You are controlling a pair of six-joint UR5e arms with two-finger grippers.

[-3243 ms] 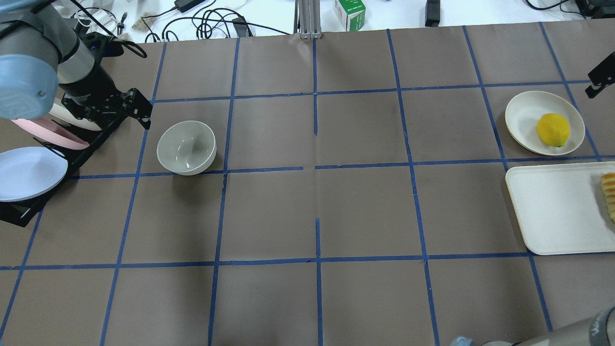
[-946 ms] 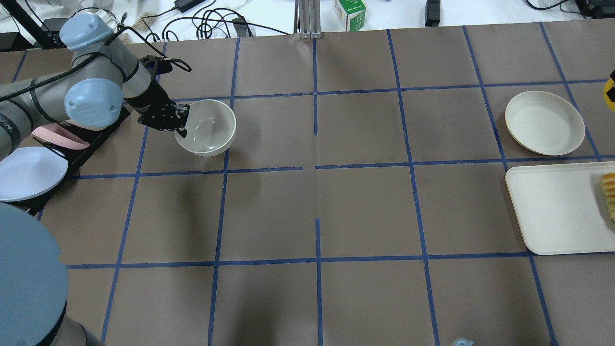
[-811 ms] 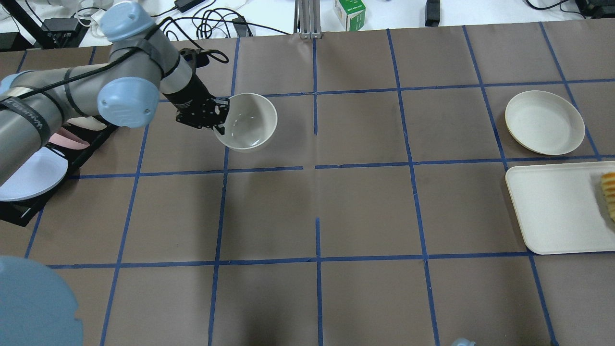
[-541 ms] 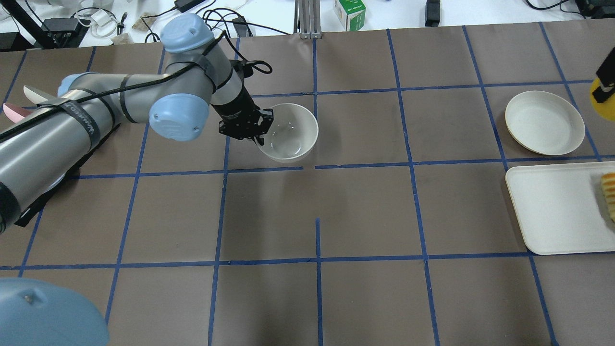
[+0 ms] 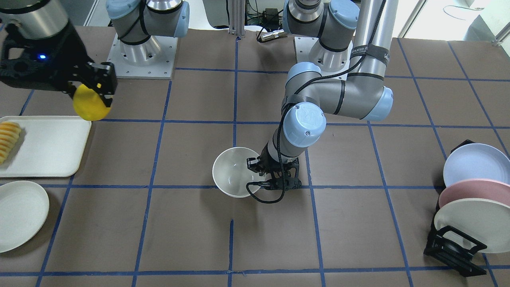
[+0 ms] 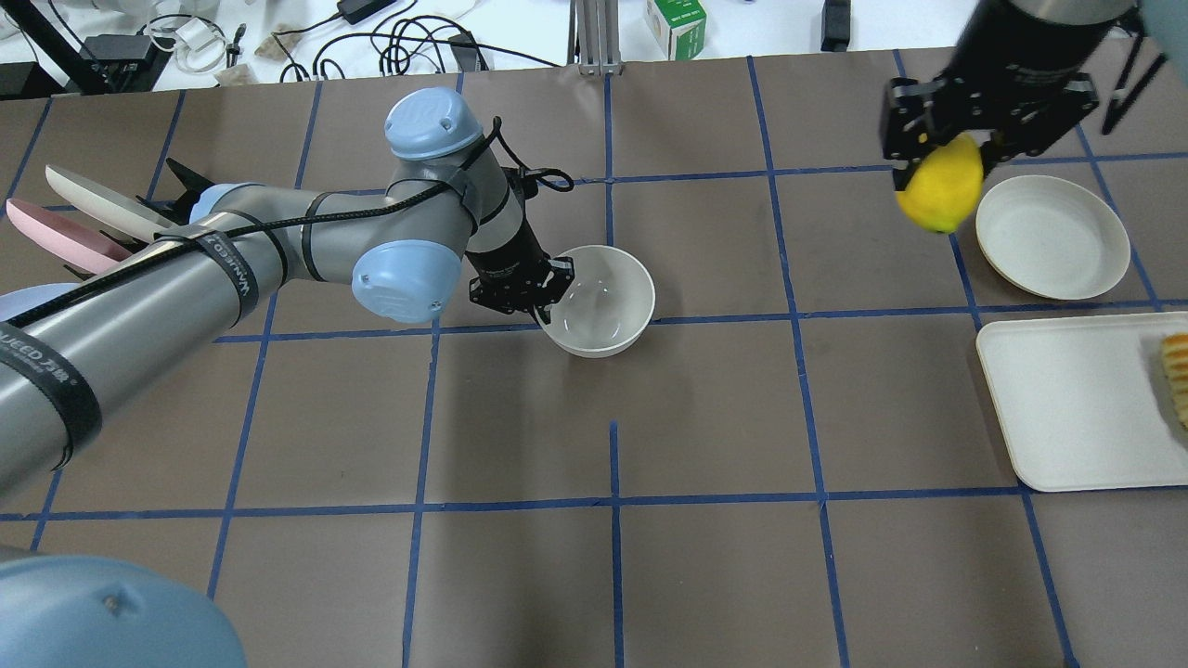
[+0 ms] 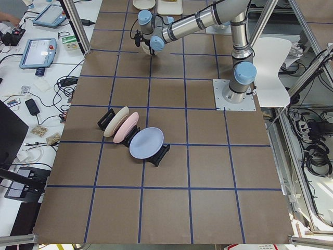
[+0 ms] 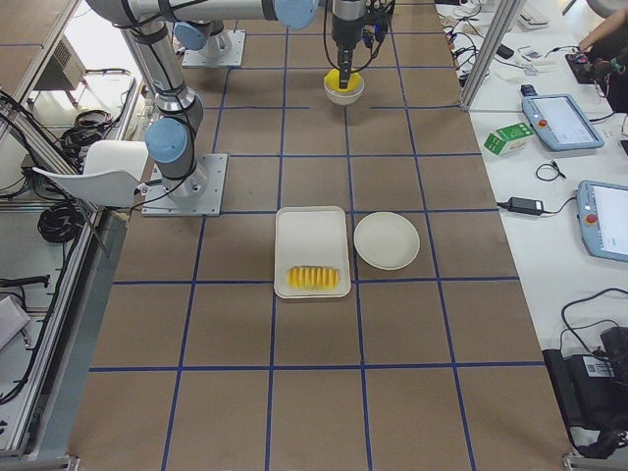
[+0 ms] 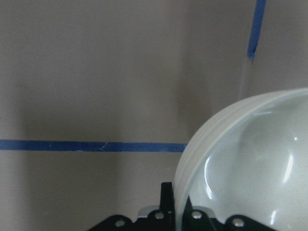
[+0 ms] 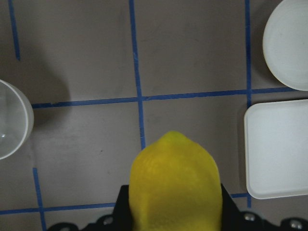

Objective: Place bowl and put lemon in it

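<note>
The off-white bowl [image 6: 601, 300] [image 5: 235, 171] is near the table's middle, upright. My left gripper [image 6: 543, 306] [image 5: 255, 179] is shut on the bowl's rim on its left side; the left wrist view shows the rim [image 9: 231, 159] pinched between the jaws. My right gripper [image 6: 942, 153] [image 5: 93, 93] is shut on the yellow lemon [image 6: 939, 193] [image 5: 89, 105] and holds it in the air, well to the right of the bowl. The lemon [image 10: 174, 185] fills the lower right wrist view, with the bowl [image 10: 12, 126] at that view's left edge.
A shallow cream plate [image 6: 1052, 237] and a white tray [image 6: 1077, 399] with a ridged golden bread roll lie at the right. A black rack [image 5: 454, 247] with blue, pink and cream plates [image 5: 474, 187] stands at the left end.
My left gripper has carried the bowl right and a little nearer, towards the table's middle. My right gripper has moved left into view with the lemon, past the cream plate.
</note>
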